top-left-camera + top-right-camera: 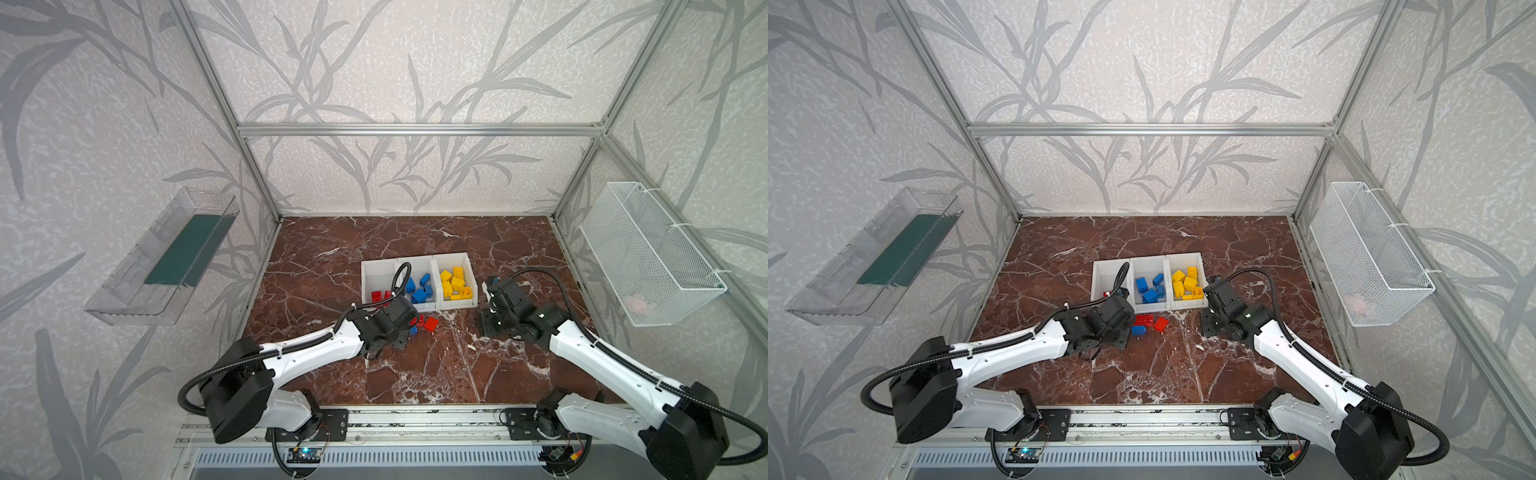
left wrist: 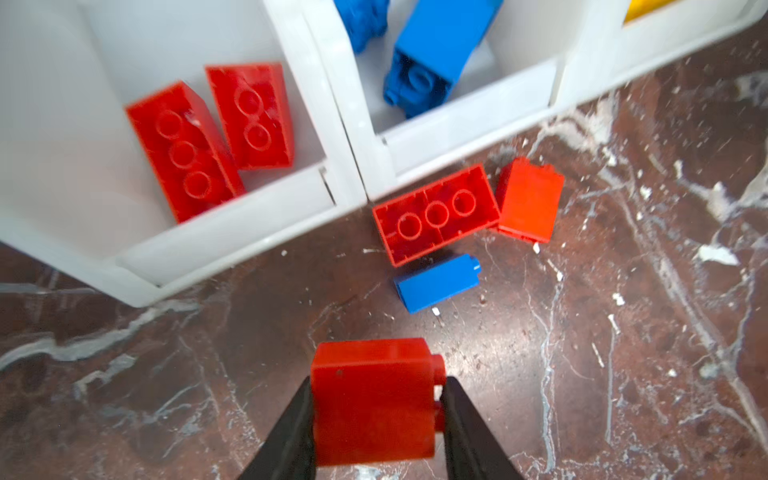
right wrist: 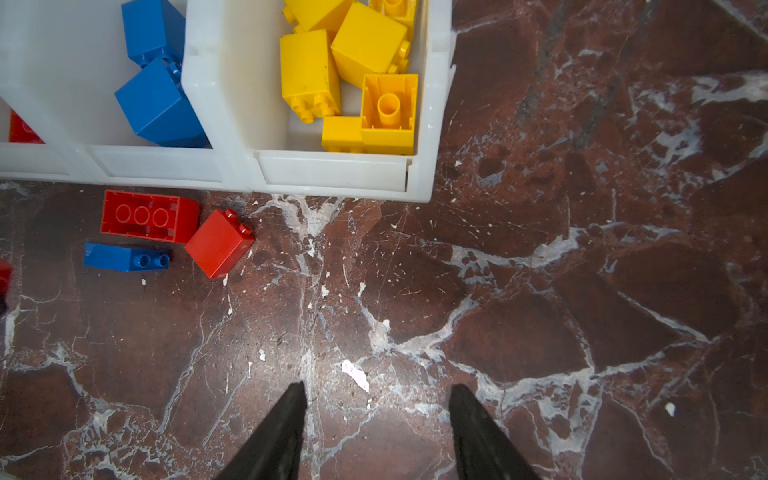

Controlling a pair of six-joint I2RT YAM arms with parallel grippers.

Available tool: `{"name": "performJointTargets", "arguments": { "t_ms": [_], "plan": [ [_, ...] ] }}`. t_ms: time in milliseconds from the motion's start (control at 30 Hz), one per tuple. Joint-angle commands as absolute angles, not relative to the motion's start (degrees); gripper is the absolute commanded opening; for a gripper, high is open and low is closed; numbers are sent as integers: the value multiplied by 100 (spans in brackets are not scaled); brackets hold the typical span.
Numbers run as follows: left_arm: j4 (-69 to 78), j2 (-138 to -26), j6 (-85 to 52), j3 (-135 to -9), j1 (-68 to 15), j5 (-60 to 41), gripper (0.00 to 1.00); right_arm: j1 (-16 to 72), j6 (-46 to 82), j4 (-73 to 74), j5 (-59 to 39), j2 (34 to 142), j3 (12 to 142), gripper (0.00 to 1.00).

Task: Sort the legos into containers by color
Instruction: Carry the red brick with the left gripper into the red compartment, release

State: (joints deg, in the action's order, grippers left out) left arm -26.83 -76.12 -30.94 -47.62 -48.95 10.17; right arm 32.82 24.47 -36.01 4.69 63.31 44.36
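Leaf-patterned walls (image 1: 374,62); red-brown marble floor (image 1: 415,374); aluminium frame (image 1: 415,129); wire basket (image 1: 648,249).

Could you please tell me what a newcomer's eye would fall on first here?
The bright legos stand out: yellow ones, blue ones and red ones lie sorted in three joined white bins mid-table. In front of the bins, a long red brick, a small red brick and a blue brick lie loose on the marble table. The left gripper clamps another red brick; the right gripper hangs open over bare marble.
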Motion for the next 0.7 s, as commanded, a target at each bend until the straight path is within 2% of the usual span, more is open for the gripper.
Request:
{"name": "performJointTargets", "arguments": {
  "t_ms": [0,200,400,667],
  "plan": [
    [-2649,-7417,-2795,-4986,-4334,1179,41,3256,2499,-3560,538,6216,4377,57],
    [-2488,-7900,-2173,-5567,-3482,976,41,3255,2527,-3660,567,6085,4379,57],
    [-2387,-8581,-2013,-5979,-3139,726,43,3257,2612,-3801,624,5901,4342,57],
    [-2293,-8792,-2065,-6025,-3039,606,56,3257,2635,-3914,703,5722,4320,57]
  ]
}}
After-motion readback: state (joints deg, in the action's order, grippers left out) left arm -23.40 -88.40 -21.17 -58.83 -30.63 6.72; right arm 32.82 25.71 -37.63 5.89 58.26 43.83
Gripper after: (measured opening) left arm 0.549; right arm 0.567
